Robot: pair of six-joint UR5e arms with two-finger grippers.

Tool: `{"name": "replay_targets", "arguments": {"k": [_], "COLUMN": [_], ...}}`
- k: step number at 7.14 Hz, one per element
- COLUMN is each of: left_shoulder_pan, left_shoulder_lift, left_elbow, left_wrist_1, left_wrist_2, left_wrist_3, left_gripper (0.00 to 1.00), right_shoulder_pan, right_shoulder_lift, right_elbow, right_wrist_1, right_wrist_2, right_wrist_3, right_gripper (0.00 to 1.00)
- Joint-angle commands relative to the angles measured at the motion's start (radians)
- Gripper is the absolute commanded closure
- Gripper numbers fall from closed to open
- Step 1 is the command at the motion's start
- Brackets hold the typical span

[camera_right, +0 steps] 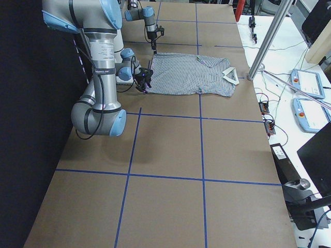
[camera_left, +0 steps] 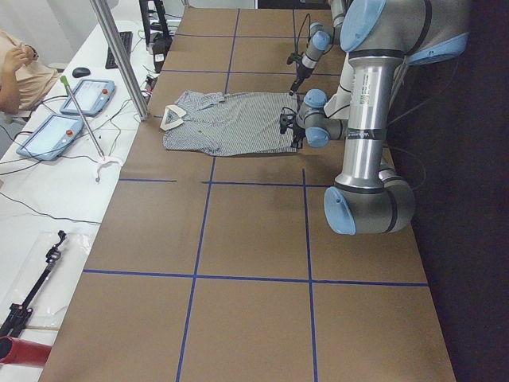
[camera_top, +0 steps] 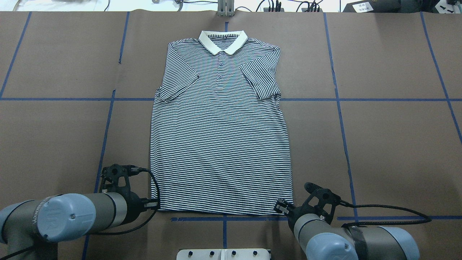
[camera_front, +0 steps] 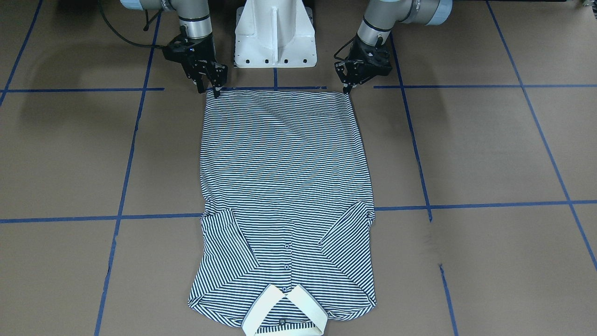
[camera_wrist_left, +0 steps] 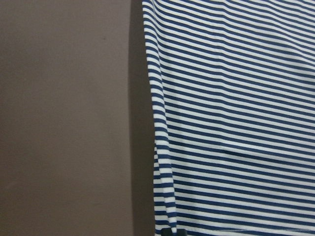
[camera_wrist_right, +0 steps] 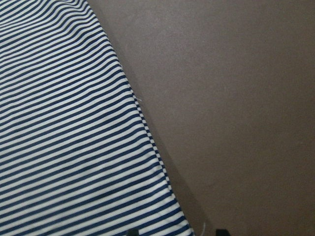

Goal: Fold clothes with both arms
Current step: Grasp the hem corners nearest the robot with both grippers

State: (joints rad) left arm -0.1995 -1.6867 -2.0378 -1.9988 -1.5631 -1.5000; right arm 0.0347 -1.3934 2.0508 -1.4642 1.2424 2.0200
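Polo shirt (camera_top: 220, 144): flat, face up, centred on brown table (camera_top: 397, 144); sleeves folded inward over chest; collar (camera_top: 223, 39) at far edge, hem toward robot. Left gripper (camera_front: 346, 89): clenched on hem corner, robot's left side. Right gripper (camera_front: 211, 91): fingers spread, straddling opposite hem corner, fabric not pinched.

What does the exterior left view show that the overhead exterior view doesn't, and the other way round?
Only exterior left: two tablets on the side bench and a person's arm beside them.
Only overhead: the placket buttons, and the sleeves plainly folded in over the chest.
Both: the striped polo shirt lying flat on the brown table, its collar away from the robot, with the left gripper and right gripper at its hem corners.
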Motion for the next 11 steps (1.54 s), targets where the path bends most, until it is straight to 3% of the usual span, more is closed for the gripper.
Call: {"name": "replay_targets", "arguments": {"k": [1, 2, 4, 6, 7, 8, 10, 11], "left_shoulder_pan": [0.0, 0.0, 0.0, 0.0, -0.001, -0.011, -0.012, -0.044], "left_shoulder_lift": [-0.001, -0.001, -0.001, -0.002, -0.002, 0.011, -0.013, -0.101], "left_elbow": [0.001, 0.001, 0.001, -0.001, -0.016, -0.103, -0.384, -0.516], "left_wrist_1": [0.0, 0.0, 0.0, 0.0, 0.002, 0.04, 0.368, 0.587], "left_wrist_2": [0.0, 0.0, 0.0, 0.0, -0.002, -0.052, -0.126, -0.2], "left_wrist_3": [0.0, 0.0, 0.0, 0.0, 0.001, 0.009, 0.01, 0.018], "left_gripper": [1.0, 1.0, 1.0, 1.0, 1.0, 1.0, 1.0, 1.0], "right_shoulder_pan": [-0.002, -0.002, -0.001, 0.007, 0.03, 0.046, 0.1, 0.149], "right_shoulder_lift": [0.002, 0.007, 0.01, 0.01, -0.01, -0.054, -0.053, -0.03], "right_elbow": [-0.006, -0.018, -0.015, 0.012, 0.088, 0.197, 0.487, 0.614], "right_wrist_1": [-0.001, 0.001, 0.002, 0.002, -0.002, -0.049, -0.344, -0.478], "right_wrist_2": [-0.014, -0.017, -0.015, -0.017, -0.008, 0.009, 0.136, 0.225], "right_wrist_3": [0.0, 0.002, 0.003, 0.008, -0.001, -0.009, -0.01, -0.027], "right_gripper": [0.52, 0.61, 1.0, 1.0, 1.0, 1.0, 1.0, 1.0]}}
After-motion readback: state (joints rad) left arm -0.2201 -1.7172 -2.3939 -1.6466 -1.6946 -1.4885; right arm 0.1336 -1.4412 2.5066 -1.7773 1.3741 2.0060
